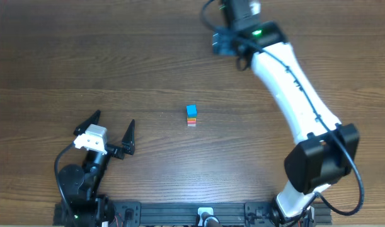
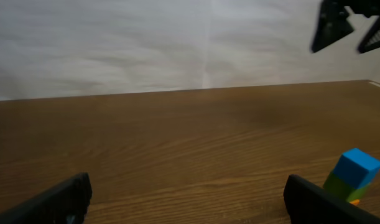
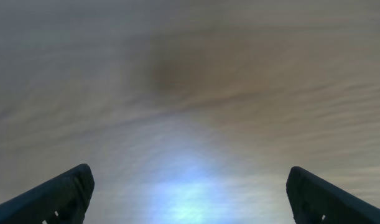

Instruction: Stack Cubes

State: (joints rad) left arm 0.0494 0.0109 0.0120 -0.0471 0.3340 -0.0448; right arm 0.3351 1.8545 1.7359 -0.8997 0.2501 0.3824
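Cube stack [image 1: 191,116] is up in the middle of the table [image 1: 66,50], and neither claw is touching it. The blue cube [image 2: 357,168] is on top, slightly twisted against the green cube [image 2: 340,185] under it. There's a sliver of an orange cube [image 2: 354,201] lower down. From above I also see a pale layer at the very bottom; can't tell what it is.

My left claw [image 1: 114,118] is spread wide with nothing in it. It's high over the table and points away from my base. The stack sits off to its right, ahead of and outside the right finger [image 2: 320,202], not between the fingers. It's near but clearly apart. From the left wrist, my left claw [image 2: 186,193] has only bare wood between its tips.

My right claw [image 1: 225,43] is also wide open and holds nothing. It's lifted off the table, far side and right of the stack, well apart from it. From the right wrist, my right claw [image 3: 190,186] has only wood grain and a bright glare patch under it. From the left wrist it hangs high behind the stack [image 2: 352,30], fingers parted.
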